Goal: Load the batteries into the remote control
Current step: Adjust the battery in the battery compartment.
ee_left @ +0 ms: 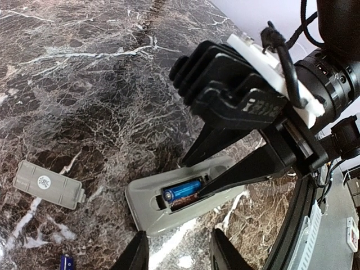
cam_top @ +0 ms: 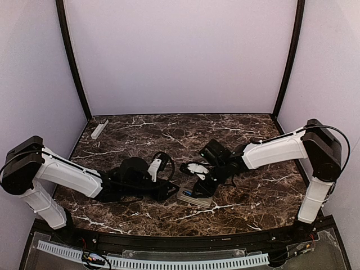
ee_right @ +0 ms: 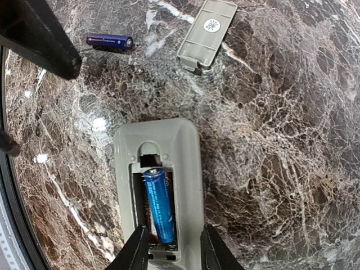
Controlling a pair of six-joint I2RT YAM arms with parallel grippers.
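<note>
The right gripper (ee_right: 174, 248) stands with fingers apart astride the open back of the remote control (ee_right: 188, 163) (gripping or only touching, I cannot tell), a battery (ee_right: 159, 202) in the slot between them. The left gripper (ee_left: 180, 253) hovers just short of the remote, fingers apart, empty. Beyond lie a loose battery (ee_right: 109, 40) and the cover (ee_right: 208, 31).

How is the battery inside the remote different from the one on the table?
The seated battery sits in the open compartment of the remote; the loose battery lies on the table. The seated battery runs along the remote; the loose battery lies crosswise. Both are slim blue cylinders.
</note>
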